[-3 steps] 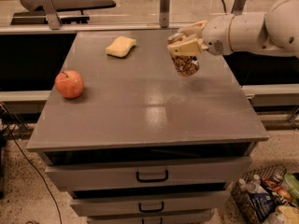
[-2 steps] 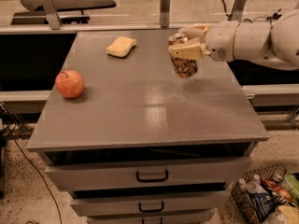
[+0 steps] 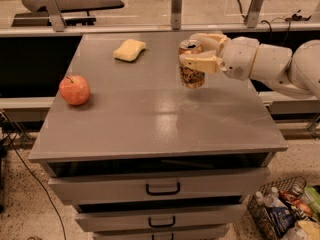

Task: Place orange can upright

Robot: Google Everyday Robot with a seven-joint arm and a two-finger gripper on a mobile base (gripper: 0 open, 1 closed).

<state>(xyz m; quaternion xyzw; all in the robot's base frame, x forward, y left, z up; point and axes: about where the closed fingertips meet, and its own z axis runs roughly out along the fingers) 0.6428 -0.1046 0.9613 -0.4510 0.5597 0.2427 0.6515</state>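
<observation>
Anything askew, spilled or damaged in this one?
Nothing stands out. The gripper holds the orange can roughly upright over the right rear of the table, seemingly just off its top. The apple and the sponge lie well apart from it, intact. No spill shows.

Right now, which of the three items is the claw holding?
The orange can, held upright by the claw over the table; the apple and sponge lie apart.
</observation>
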